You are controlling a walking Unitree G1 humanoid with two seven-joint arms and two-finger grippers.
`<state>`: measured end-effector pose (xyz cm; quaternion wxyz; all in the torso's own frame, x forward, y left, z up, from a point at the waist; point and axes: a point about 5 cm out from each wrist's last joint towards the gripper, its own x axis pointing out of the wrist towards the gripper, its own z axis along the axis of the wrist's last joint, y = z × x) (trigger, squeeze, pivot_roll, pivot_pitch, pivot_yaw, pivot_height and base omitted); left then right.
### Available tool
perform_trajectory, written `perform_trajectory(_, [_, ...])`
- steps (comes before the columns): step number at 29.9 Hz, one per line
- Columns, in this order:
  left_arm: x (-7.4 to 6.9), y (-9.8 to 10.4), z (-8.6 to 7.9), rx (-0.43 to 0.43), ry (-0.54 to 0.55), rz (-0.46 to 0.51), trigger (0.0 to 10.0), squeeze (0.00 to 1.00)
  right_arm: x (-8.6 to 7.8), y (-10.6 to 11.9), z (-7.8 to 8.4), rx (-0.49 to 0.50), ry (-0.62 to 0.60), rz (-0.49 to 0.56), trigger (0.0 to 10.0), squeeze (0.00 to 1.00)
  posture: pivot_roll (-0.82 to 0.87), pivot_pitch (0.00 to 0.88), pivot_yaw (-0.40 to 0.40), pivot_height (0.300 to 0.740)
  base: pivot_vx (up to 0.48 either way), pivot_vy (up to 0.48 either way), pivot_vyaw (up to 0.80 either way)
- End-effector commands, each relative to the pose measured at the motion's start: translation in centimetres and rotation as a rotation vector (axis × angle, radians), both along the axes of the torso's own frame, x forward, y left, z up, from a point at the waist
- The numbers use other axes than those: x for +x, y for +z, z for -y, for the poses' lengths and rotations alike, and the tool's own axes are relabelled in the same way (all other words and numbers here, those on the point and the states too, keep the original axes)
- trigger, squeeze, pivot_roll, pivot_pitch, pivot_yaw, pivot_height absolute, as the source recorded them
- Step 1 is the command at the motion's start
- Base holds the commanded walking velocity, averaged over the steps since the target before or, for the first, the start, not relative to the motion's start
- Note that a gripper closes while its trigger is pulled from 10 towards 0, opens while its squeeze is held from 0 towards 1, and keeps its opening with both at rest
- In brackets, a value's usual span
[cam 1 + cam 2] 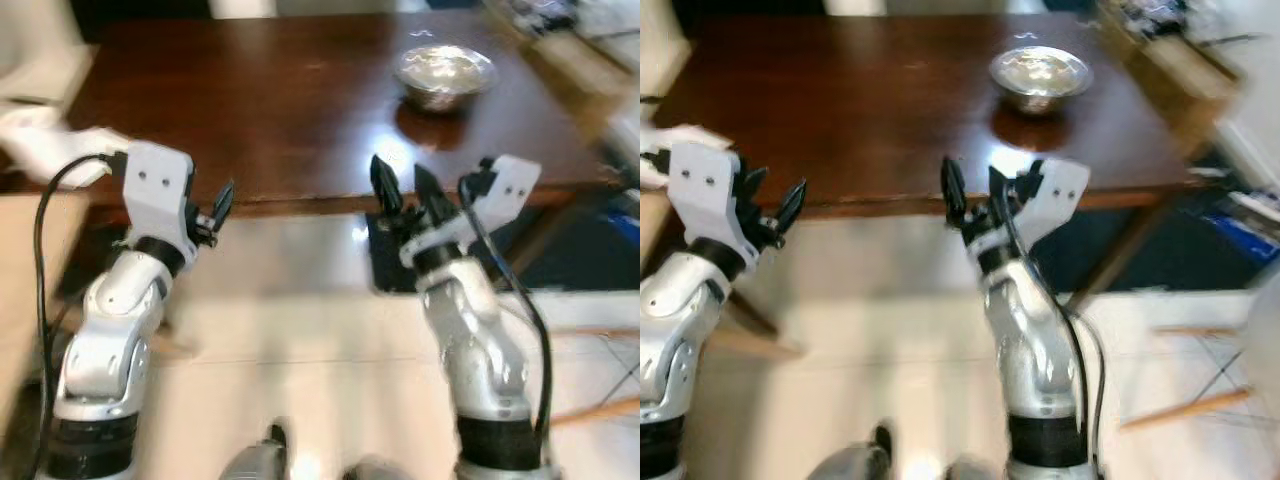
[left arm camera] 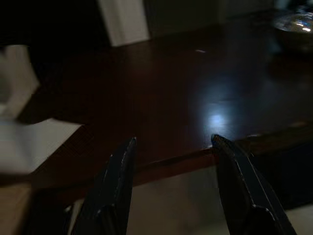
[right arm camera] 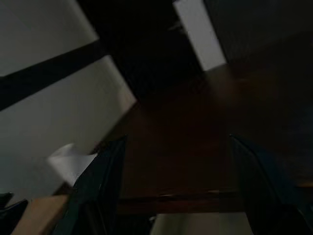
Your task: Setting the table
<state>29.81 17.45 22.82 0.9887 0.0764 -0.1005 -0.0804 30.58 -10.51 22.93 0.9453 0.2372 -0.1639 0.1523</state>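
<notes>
Table: dark brown wood table (image 1: pixel 280 110), shiny metal bowl (image 1: pixel 444 75) on top.
Left gripper (image 2: pixel 171 147): held up near table edge, fingers spread.
Right gripper (image 1: pixel 404 186): held up near edge, fingers spread.

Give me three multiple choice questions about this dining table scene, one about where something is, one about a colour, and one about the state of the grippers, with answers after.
1. Where does the metal bowl sit?
A. on the table's far right part
B. on the floor
C. in the left gripper

2. What colour is the table?
A. white
B. dark brown
C. green

3. How are the left gripper and right gripper?
A. both open and empty
B. both shut on a bowl
C. one holds a plate

Answers: 1 A, the bowl rests on the tabletop beyond the right arm. 2 B, the wood is dark reddish brown. 3 A, both wrist views show the fingers spread with nothing between.
</notes>
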Motion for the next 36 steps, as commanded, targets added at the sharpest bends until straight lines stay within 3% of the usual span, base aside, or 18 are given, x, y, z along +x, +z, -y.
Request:
perform_trajectory(1, [-0.1,-0.5,0.4,-0.004,-0.019,-0.026,10.0,0.00,0.1,-0.5,0.5,0.019,-0.018,-0.031,10.0,0.00,-0.06,0.123,0.058,0.740,0.000,0.000,0.76])
perform_trajectory(18, [-0.2,-0.4,0.6,-0.006,-0.023,-0.018,10.0,0.00,0.0,0.3,0.8,0.040,-0.007,0.002,10.0,0.00,-0.06,0.123,0.055,0.740,0.000,0.000,0.76])
perform_trajectory(26, [0.0,0.7,-0.3,0.035,0.025,0.030,10.0,0.00,-0.1,0.9,0.5,0.009,0.028,0.040,10.0,0.00,-0.06,0.124,0.055,0.740,0.000,0.000,0.76])
perform_trajectory(36, [0.7,2.7,-3.1,0.038,0.151,0.080,10.0,0.00,-1.2,1.4,-1.3,-0.063,0.186,0.099,10.0,0.00,-0.05,0.123,0.053,0.740,0.000,0.000,0.76])
